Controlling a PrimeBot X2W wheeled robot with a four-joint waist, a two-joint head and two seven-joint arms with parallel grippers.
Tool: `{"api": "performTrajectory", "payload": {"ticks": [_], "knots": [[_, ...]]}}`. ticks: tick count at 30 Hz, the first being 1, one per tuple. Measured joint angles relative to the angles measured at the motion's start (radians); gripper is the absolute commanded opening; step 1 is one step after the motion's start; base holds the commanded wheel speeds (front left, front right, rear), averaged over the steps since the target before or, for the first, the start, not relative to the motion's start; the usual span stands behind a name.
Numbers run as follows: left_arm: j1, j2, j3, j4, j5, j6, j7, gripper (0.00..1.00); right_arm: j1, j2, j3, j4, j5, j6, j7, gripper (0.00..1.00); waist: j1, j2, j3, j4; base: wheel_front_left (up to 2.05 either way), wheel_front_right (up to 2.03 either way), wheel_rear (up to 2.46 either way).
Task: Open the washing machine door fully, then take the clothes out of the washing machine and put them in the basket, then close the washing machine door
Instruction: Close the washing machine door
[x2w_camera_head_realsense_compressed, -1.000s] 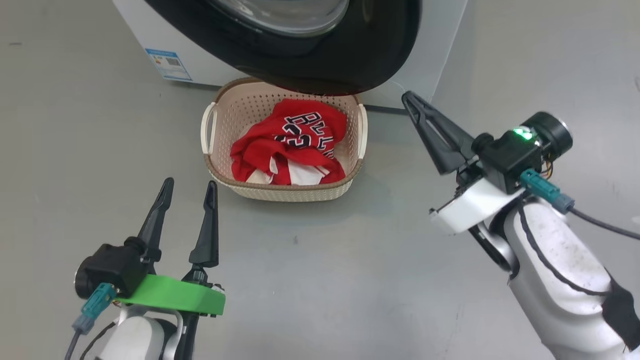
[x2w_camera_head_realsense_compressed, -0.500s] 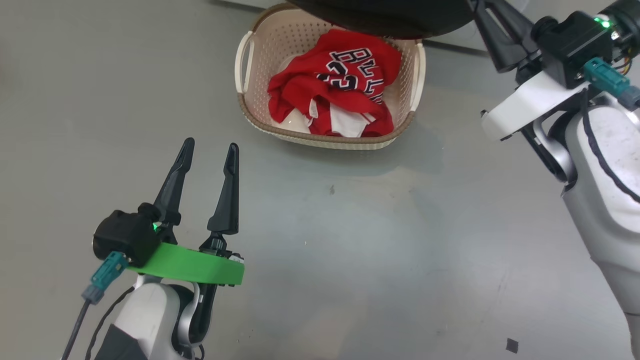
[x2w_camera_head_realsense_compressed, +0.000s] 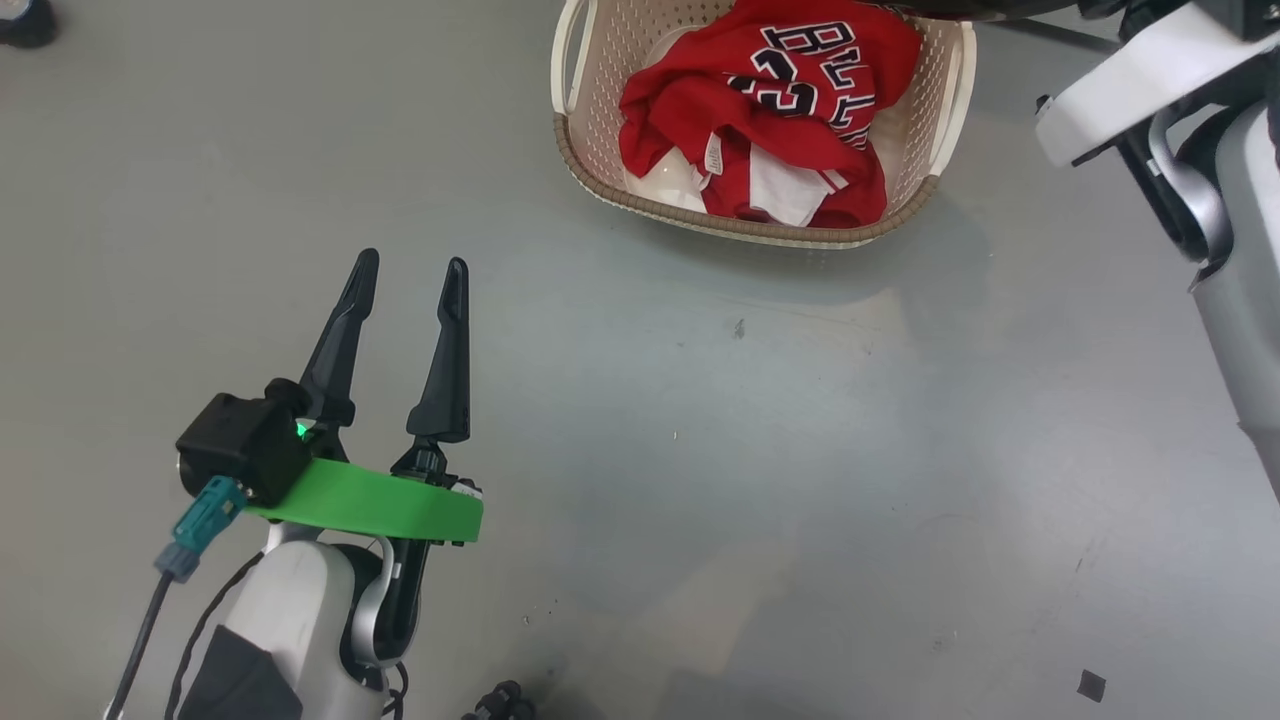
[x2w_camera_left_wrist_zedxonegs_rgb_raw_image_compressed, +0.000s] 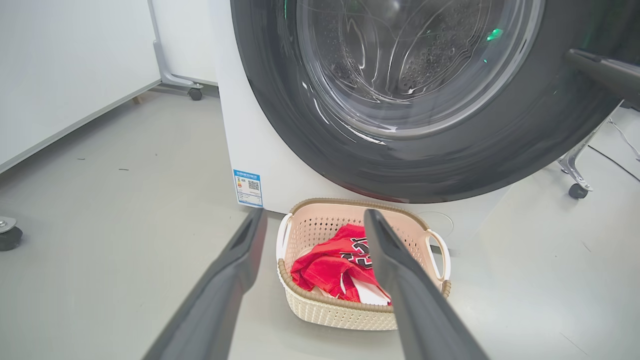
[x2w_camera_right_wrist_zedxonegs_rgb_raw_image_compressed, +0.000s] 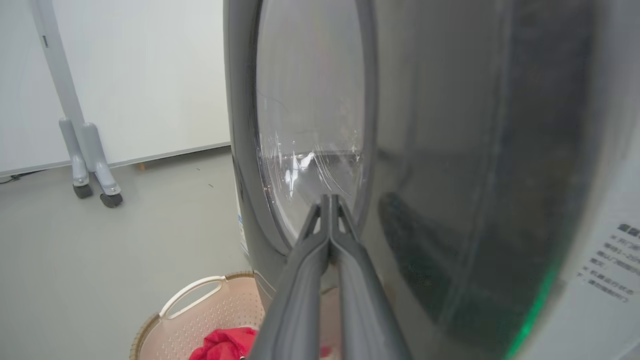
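The cream basket (x2w_camera_head_realsense_compressed: 740, 225) stands on the grey floor with the red clothes (x2w_camera_head_realsense_compressed: 770, 110) heaped inside it. My left gripper (x2w_camera_head_realsense_compressed: 410, 262) hovers open and empty over the floor, short of the basket and to its left. In the left wrist view the basket (x2w_camera_left_wrist_zedxonegs_rgb_raw_image_compressed: 340, 312) sits right under the washing machine door (x2w_camera_left_wrist_zedxonegs_rgb_raw_image_compressed: 525, 140), whose black rim lies against the white washing machine (x2w_camera_left_wrist_zedxonegs_rgb_raw_image_compressed: 250, 150); I cannot tell if it is latched. My right gripper (x2w_camera_right_wrist_zedxonegs_rgb_raw_image_compressed: 327, 199) is shut with nothing in it, its tips at the door's glass edge (x2w_camera_right_wrist_zedxonegs_rgb_raw_image_compressed: 310, 100).
A blue label (x2w_camera_left_wrist_zedxonegs_rgb_raw_image_compressed: 248, 188) marks the machine's lower front. Wheeled stand legs (x2w_camera_right_wrist_zedxonegs_rgb_raw_image_compressed: 90, 165) and a white panel stand to the machine's left. Casters (x2w_camera_left_wrist_zedxonegs_rgb_raw_image_compressed: 577, 190) and a cable lie to its right. My right forearm (x2w_camera_head_realsense_compressed: 1140, 70) reaches past the basket's right side.
The head camera has swung down and left, so the basket sits higher and further right in the picture and the machine has left it. Both grippers keep their states.
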Motion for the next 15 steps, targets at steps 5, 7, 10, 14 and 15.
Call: {"api": "performTrajectory", "payload": {"ticks": [5,7,10,14,15], "knots": [[-0.014,-0.005,0.001,0.005,0.011,-0.009,0.0,1.0,-0.041,-0.003,-0.021,0.028,0.0,0.007,-0.011,0.0,0.0,0.0,0.017,0.003,0.0,0.0,0.0],[-0.022,-0.007,0.001,0.01,0.018,-0.01,0.0,1.0,-0.051,-0.004,-0.03,0.044,0.001,0.009,-0.023,0.0,0.0,0.0,0.021,0.003,0.0,0.0,0.0],[-0.023,-0.008,0.001,0.014,0.021,-0.018,0.0,1.0,-0.062,-0.007,-0.046,0.063,0.003,0.008,-0.027,0.0,0.0,0.0,0.024,0.003,0.0,0.0,0.0],[-0.023,-0.011,0.001,0.019,0.026,-0.019,0.0,1.0,-0.093,-0.012,-0.064,0.091,0.003,0.006,-0.035,0.0,0.0,0.0,0.03,0.002,0.0,0.0,0.0],[-0.023,-0.012,0.001,0.022,0.026,-0.019,0.0,1.0,-0.102,-0.014,-0.066,0.098,0.003,0.006,-0.035,0.0,0.0,0.0,0.032,0.003,0.0,0.0,0.0]]}}
